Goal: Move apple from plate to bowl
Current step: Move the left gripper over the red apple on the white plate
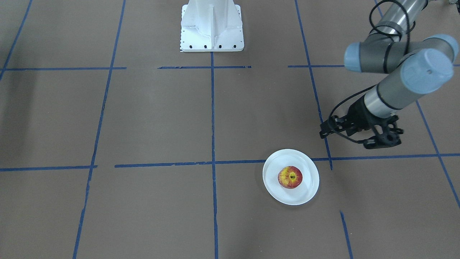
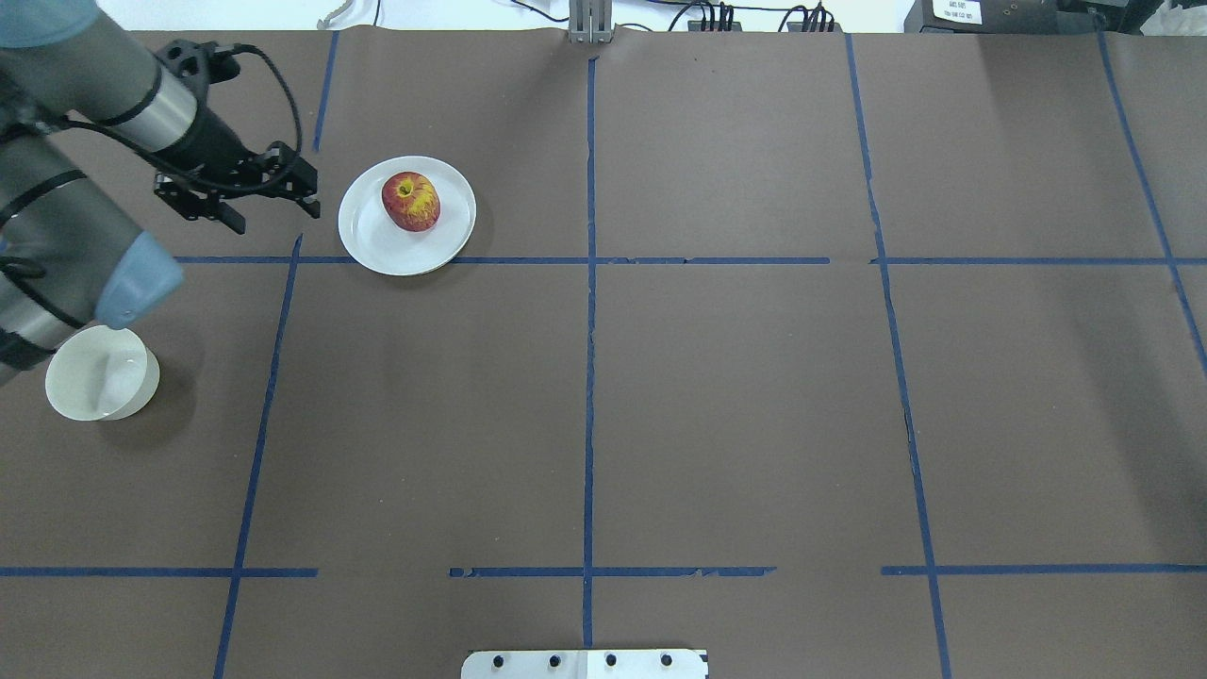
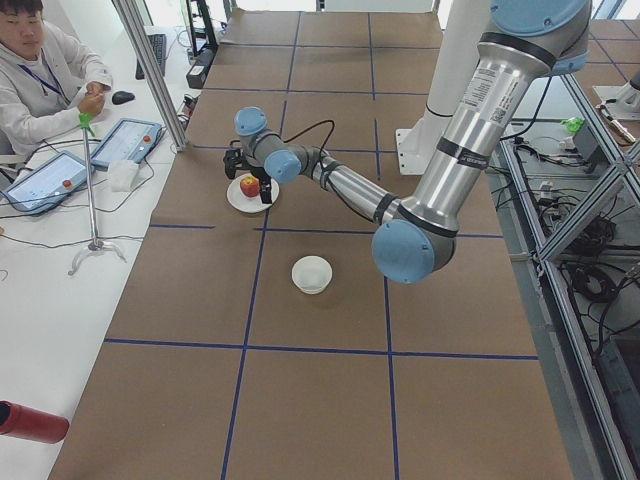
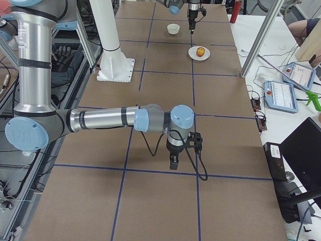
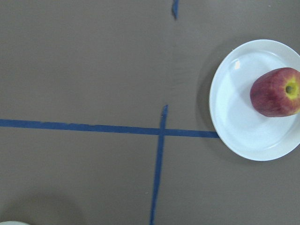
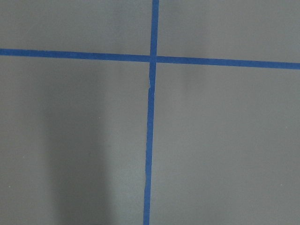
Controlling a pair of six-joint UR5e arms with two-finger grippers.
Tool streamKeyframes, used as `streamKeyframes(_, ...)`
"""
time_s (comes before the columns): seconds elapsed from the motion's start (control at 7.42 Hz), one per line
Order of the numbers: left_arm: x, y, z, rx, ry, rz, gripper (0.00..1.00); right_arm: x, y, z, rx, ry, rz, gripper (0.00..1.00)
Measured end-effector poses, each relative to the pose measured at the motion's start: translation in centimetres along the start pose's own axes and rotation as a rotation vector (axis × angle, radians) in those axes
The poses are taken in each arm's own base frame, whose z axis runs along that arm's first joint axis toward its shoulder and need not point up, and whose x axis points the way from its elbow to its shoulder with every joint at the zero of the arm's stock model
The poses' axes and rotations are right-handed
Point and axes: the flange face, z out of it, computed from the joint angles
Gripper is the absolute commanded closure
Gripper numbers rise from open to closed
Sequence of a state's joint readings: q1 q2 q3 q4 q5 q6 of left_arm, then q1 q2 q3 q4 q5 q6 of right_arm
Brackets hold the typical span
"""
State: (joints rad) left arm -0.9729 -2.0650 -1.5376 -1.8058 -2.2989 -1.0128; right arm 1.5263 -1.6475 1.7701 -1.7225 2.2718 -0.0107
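The red and yellow apple (image 1: 290, 177) (image 2: 410, 201) sits stem up in the middle of the flat white plate (image 1: 306, 167) (image 2: 377, 238). In the left wrist view the apple (image 5: 275, 92) and the plate (image 5: 234, 126) lie at the right edge. My left gripper (image 2: 272, 213) (image 1: 345, 139) hovers beside the plate, on the side nearer the bowl, open and empty. The cream-white bowl (image 2: 99, 375) (image 3: 311, 273) stands empty near the table's left end, partly under my left arm's elbow. My right gripper (image 4: 173, 161) shows only in the exterior right view, over bare table; it is open and empty.
Brown paper with blue tape lines (image 2: 589, 283) covers the table. The white robot base (image 1: 212, 27) stands at the table's middle edge. An operator (image 3: 40, 85) sits with tablets at a side table beyond the plate's end.
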Motion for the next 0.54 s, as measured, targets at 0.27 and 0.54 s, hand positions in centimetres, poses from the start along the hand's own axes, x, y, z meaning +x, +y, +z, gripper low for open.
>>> streamKeyframes(0.27, 4.2, -3.1, 3.5, 0.036, -0.032, -0.02, 0.0, 0.0, 0.0, 0.0, 0.0, 0.0, 0.0, 0.0)
streamKeyframes(0.54, 7.3, -6.0, 6.1, 0.083, -0.043, -0.033, 0.0, 0.0, 0.0, 0.0, 0.0, 0.0, 0.0, 0.0)
